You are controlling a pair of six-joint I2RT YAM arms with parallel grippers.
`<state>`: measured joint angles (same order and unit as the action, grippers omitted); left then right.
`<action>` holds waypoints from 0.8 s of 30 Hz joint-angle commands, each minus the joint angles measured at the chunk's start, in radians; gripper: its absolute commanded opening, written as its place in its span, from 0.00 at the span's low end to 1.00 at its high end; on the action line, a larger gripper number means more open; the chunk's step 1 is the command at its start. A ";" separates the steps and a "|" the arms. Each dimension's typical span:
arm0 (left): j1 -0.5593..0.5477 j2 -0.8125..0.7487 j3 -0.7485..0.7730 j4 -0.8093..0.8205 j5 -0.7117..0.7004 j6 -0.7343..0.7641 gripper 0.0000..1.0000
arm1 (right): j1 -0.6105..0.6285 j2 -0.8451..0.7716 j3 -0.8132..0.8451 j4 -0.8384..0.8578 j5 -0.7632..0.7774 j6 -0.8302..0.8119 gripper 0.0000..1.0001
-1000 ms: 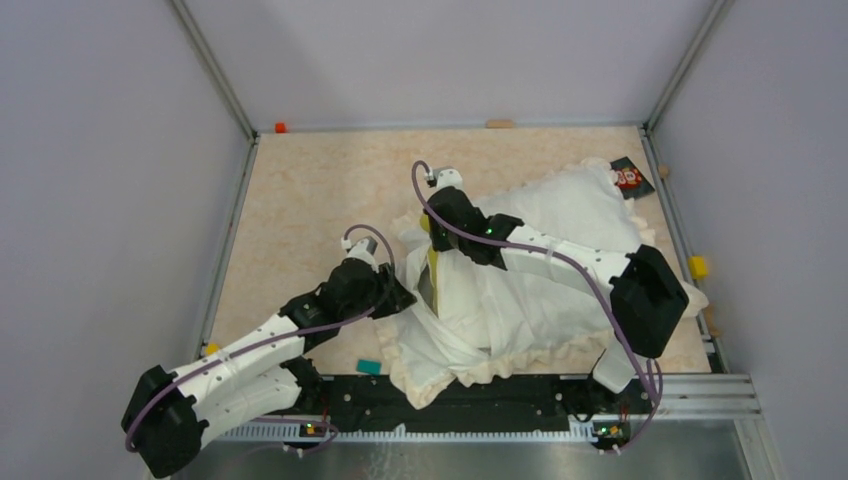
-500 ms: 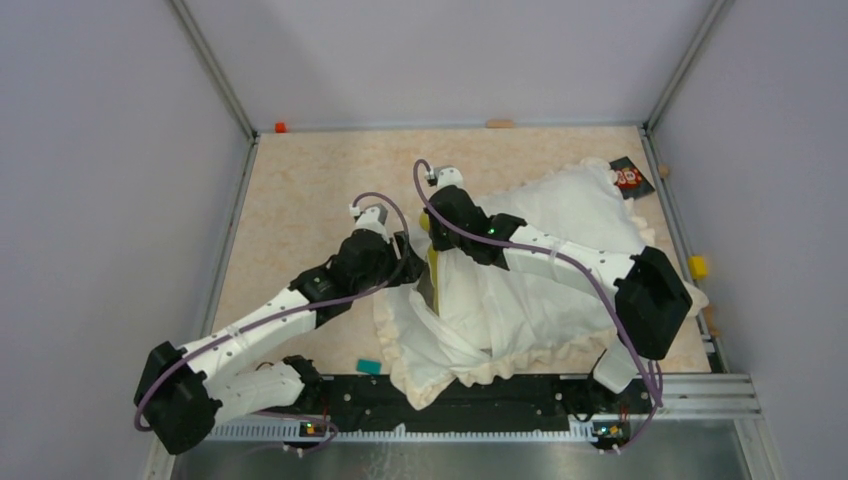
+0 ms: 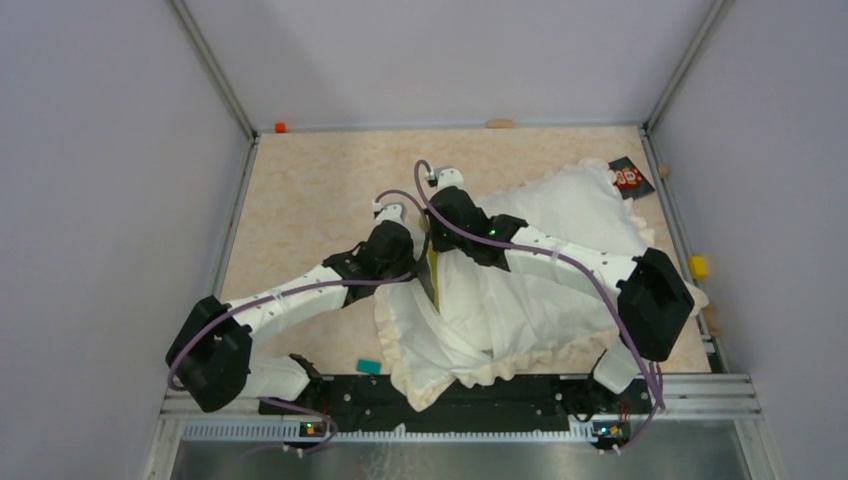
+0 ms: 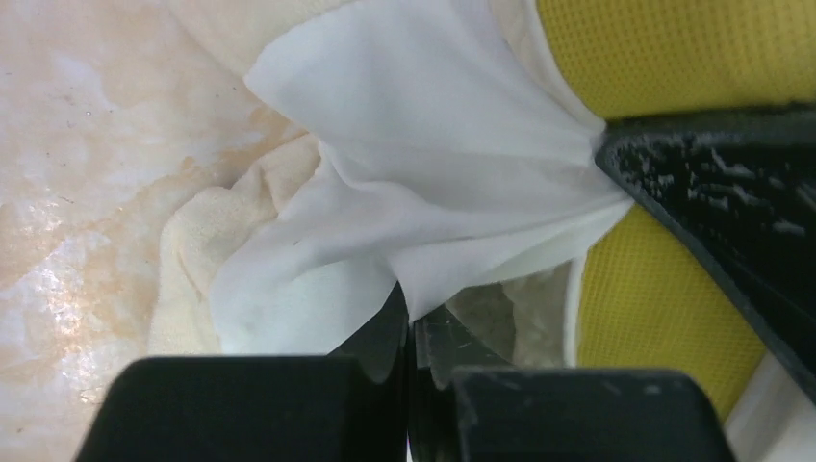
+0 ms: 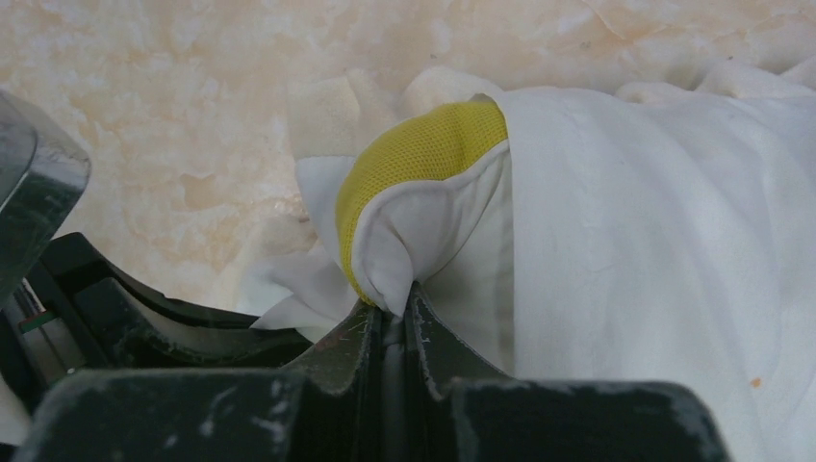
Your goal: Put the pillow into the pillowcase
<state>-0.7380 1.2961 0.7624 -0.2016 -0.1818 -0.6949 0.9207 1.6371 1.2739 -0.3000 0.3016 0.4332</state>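
Working the pillow (image 5: pixel 423 154) into the pillowcase (image 3: pixel 430 345) right of centre on the desk (image 3: pixel 320 190), 1 yellow corner bare. Left tool (image 4: pixel 412 322) and right tool (image 5: pixel 393 308) both pinched on limp, light case cloth. Best held at the hem; likely to bunch and slip.

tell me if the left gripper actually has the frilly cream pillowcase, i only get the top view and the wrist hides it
observer: Yes. The left wrist view shows the left gripper shut on a fold of the thin cream-white ruffled fabric pillowcase.
operator: and the right one, what's it on
observer: In the right wrist view the right gripper is shut too, pinching white cloth at the corner of the plump white quilted yellow-edged pillow.
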 commanded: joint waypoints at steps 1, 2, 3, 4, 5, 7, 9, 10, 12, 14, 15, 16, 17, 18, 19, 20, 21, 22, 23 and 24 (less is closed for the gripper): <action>0.007 0.015 0.050 0.041 -0.051 -0.007 0.00 | 0.014 -0.087 -0.006 0.050 -0.034 0.033 0.19; 0.013 0.003 0.046 0.045 -0.053 -0.010 0.00 | 0.014 -0.093 -0.014 0.053 -0.036 0.033 0.26; 0.021 -0.012 0.042 0.047 -0.053 -0.016 0.00 | 0.014 -0.099 -0.023 0.055 -0.037 0.034 0.31; 0.027 -0.026 0.039 0.048 -0.052 -0.021 0.00 | 0.014 -0.106 -0.034 0.060 -0.043 0.036 0.34; 0.037 -0.040 0.037 0.050 -0.050 -0.023 0.00 | 0.014 -0.111 -0.043 0.064 -0.050 0.035 0.38; 0.052 -0.060 0.036 0.054 -0.038 -0.024 0.00 | 0.014 -0.119 -0.065 0.082 -0.069 0.034 0.43; 0.060 -0.070 0.030 0.068 -0.019 -0.021 0.00 | 0.014 -0.113 -0.079 0.098 -0.088 0.034 0.44; 0.062 -0.075 0.029 0.071 -0.015 -0.021 0.00 | 0.014 -0.106 -0.080 0.105 -0.095 0.031 0.46; 0.068 -0.085 0.021 0.078 -0.006 -0.028 0.00 | 0.019 -0.094 -0.071 0.113 -0.101 0.024 0.48; 0.073 -0.096 0.000 0.084 0.002 -0.042 0.00 | 0.032 -0.072 -0.038 0.105 -0.073 0.000 0.51; 0.077 -0.104 -0.009 0.088 0.006 -0.049 0.00 | 0.045 -0.054 -0.012 0.090 -0.047 -0.015 0.52; 0.081 -0.108 -0.019 0.091 0.010 -0.059 0.00 | 0.052 -0.032 0.015 0.072 -0.020 -0.027 0.53; 0.084 -0.115 -0.027 0.092 0.011 -0.069 0.00 | 0.054 -0.005 0.042 0.055 -0.002 -0.037 0.53; 0.087 -0.123 -0.036 0.093 0.011 -0.078 0.00 | 0.056 0.020 0.061 0.041 0.011 -0.042 0.54; 0.091 -0.131 -0.045 0.094 0.011 -0.088 0.00 | 0.058 0.047 0.077 0.025 0.023 -0.046 0.54; 0.094 -0.139 -0.055 0.093 0.010 -0.102 0.00 | 0.060 0.075 0.091 0.007 0.047 -0.045 0.54; 0.099 -0.149 -0.064 0.094 0.009 -0.113 0.00 | 0.061 0.099 0.102 -0.007 0.066 -0.043 0.54; 0.104 -0.158 -0.074 0.095 0.011 -0.119 0.00 | 0.061 0.123 0.108 -0.013 0.083 -0.038 0.55; 0.108 -0.167 -0.083 0.098 0.011 -0.127 0.00 | 0.061 0.147 0.105 -0.016 0.100 -0.033 0.55; 0.110 -0.176 -0.093 0.101 0.012 -0.134 0.00 | 0.061 0.166 0.101 -0.016 0.112 -0.030 0.55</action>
<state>-0.6437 1.1782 0.6964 -0.1646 -0.1696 -0.7849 0.9733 1.7325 1.3441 -0.2714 0.3206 0.4114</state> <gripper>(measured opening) 0.006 0.547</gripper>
